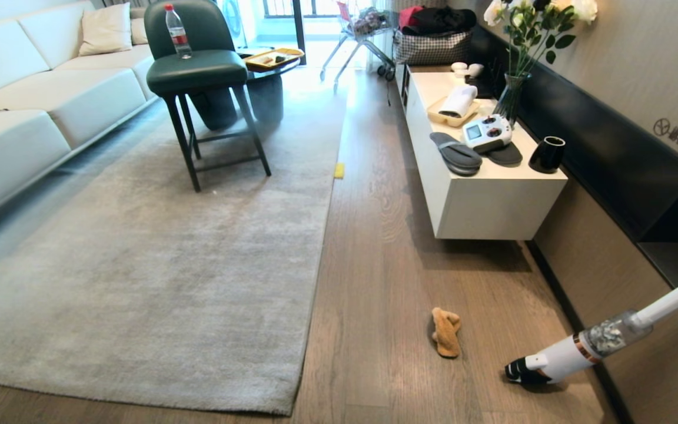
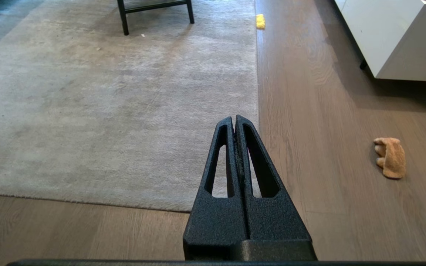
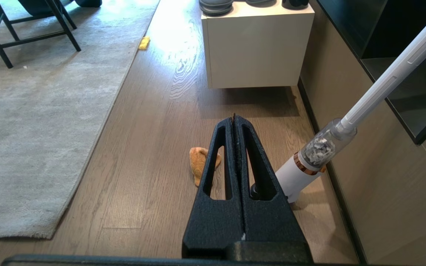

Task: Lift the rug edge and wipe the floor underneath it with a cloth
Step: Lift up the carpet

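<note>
Wood floor (image 1: 374,265), flat rug (image 1: 139,265), cloth (image 1: 446,331) apart

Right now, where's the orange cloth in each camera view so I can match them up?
Head view: the cloth lies on the floor, lower right of centre, between rug and vacuum.
Left wrist view: cloth at the right edge.
Right wrist view: cloth at centre, partly behind the shut right claw.
Shared landmark: the white cabinet.

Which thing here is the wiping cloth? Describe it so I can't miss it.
Start at the grey rug and cross its right edge onto the wood floor. The cloth lies there, before the white cabinet, near the vacuum: small, orange-tan, plush, crumpled.
</note>
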